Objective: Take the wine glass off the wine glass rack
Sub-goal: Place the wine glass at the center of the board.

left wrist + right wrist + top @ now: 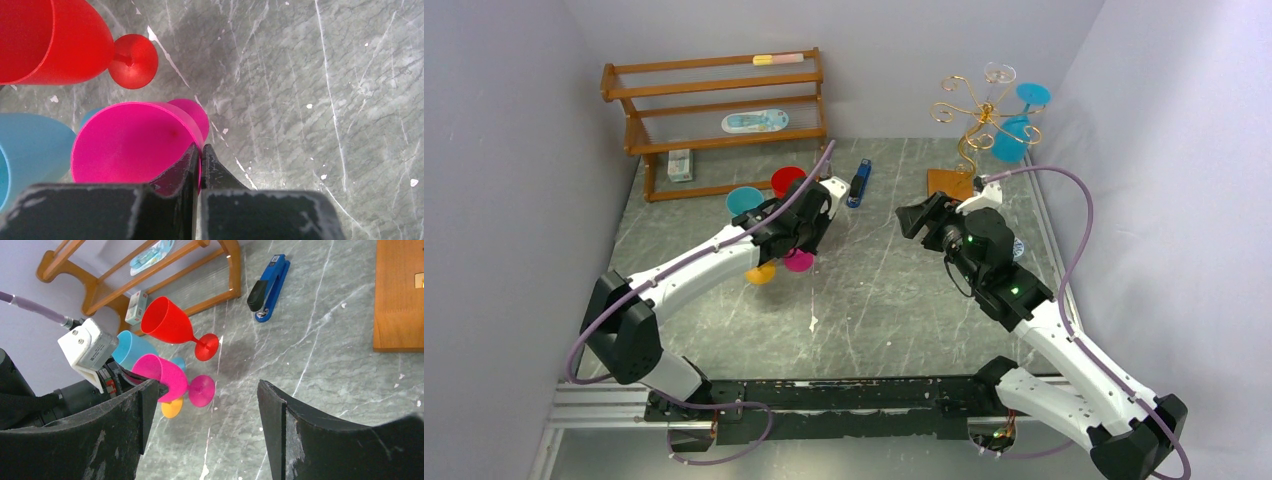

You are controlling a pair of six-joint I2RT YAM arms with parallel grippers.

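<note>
Your left end effector (pixel 201 160) is shut tight on the rim of the pink glass (pixel 135 145), a thin-wall pinch that probably serves to set it beside the red glass (pixel 60 40) on the worktop (pixel 874 290), well left of the rack (pixel 972 110). The pink glass's long axis stands upright, mouth toward that end effector, foot pointing away. Your right end effector (pixel 206 390) stands wide and empty near the rack's base, likely placed to reach a blue glass (pixel 1012 143) hanging there.

Left arm (pixel 694 270) reaches forward and inward, wrist pitched down. Left gripper (pixel 201 150) jaws pinched together on rim of pink wine glass (pixel 130 142). Right arm (pixel 1044 320) elbow-bent. Right gripper (pixel 207 385) jaws wide apart, holding nothing.
</note>
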